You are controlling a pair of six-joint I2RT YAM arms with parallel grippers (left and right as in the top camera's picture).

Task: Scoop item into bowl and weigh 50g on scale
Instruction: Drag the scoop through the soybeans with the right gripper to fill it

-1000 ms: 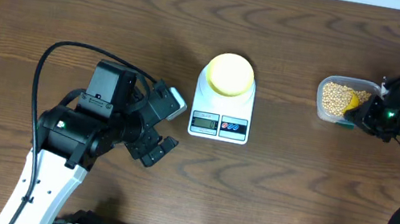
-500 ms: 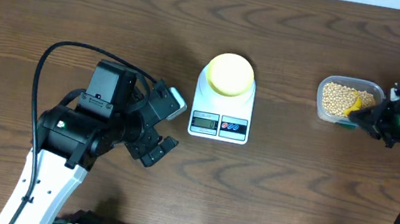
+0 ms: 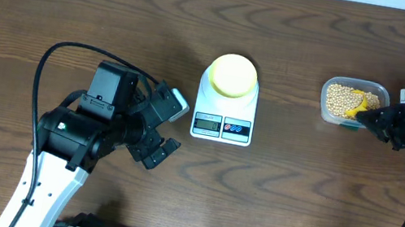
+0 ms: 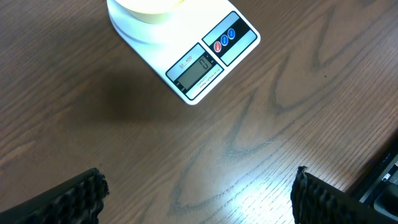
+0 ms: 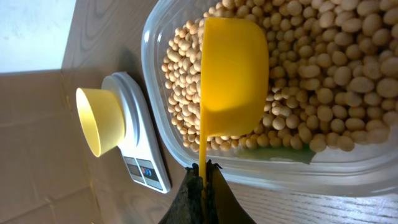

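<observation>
Your right claw (image 5: 203,177) is pinched tight on the thin handle of the yellow scoop (image 5: 233,74), its two dark fingers meeting around the handle's end. From the wrist camera, the handle runs straight out from the fingers over the near rim of the clear plastic tub (image 5: 348,169). The scoop's cup lies among the beans (image 5: 329,81), touching them. The beans fill the tub in a thick tan layer around and beyond the cup. Past the tub's far wall, well apart from it, you can see the white scale (image 5: 138,140) with the pale-yellow bowl (image 5: 99,121) standing on it.

From overhead, the right claw (image 3: 373,117) reaches in from the right edge of the table (image 3: 295,203) to the tub's right side.

Your left claw (image 3: 174,128) stands wide open and holds nothing. It hangs above bare wood just left of the scale (image 3: 223,117), touching nothing. In its wrist view the two ribbed fingertips (image 4: 68,199) sit at the bottom corners. Wood grain lies between them, and the scale's display end lies farther on, showing a red and a blue button. The digits on the display are too blurred to read. The bowl (image 3: 233,75) sits upright on the platform at the end away from the display, its inside showing plain pale yellow.
</observation>
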